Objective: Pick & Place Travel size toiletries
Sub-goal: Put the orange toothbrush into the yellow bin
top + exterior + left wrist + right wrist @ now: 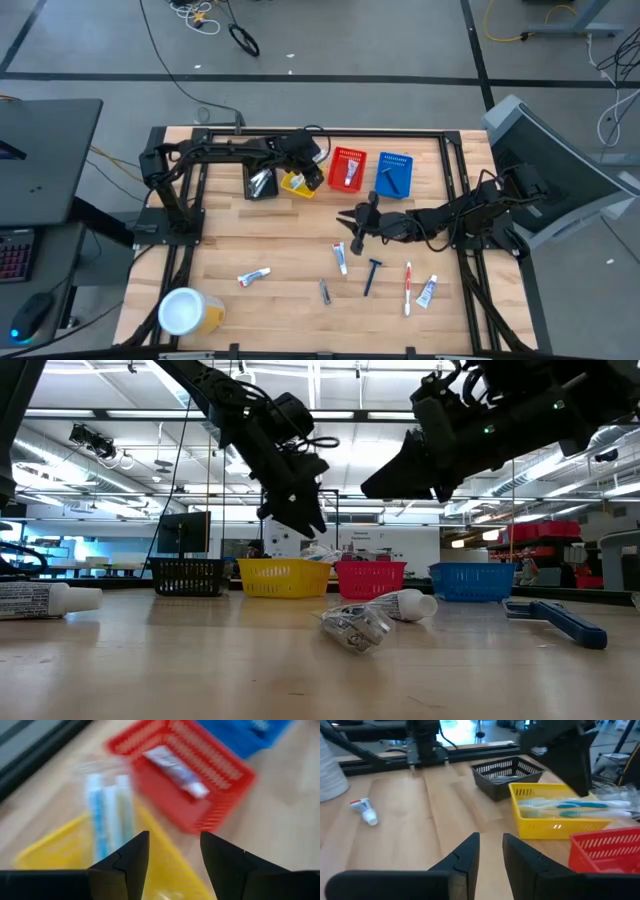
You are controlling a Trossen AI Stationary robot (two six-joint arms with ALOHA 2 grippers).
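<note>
Travel size toiletries lie loose on the wooden table's near half: white tubes (254, 277) (340, 257) (427, 291), a silvery packet (325, 291), a blue razor (372, 275) and a toothbrush (408, 287). Wrapped toothbrushes (107, 810) lie in the yellow basket (295, 186), one end sticking out over its rim. My left gripper (172, 837) hovers open just above that basket, nothing between its fingers. My right gripper (491, 837) hangs open and empty over mid-table (355, 228), above the tube.
A black basket (260, 183), a red basket (347, 168) holding a white tube (175, 762) and a blue basket (394, 173) holding a razor stand in a row at the far side. A white-lidded yellow tub (185, 310) stands at the near left corner.
</note>
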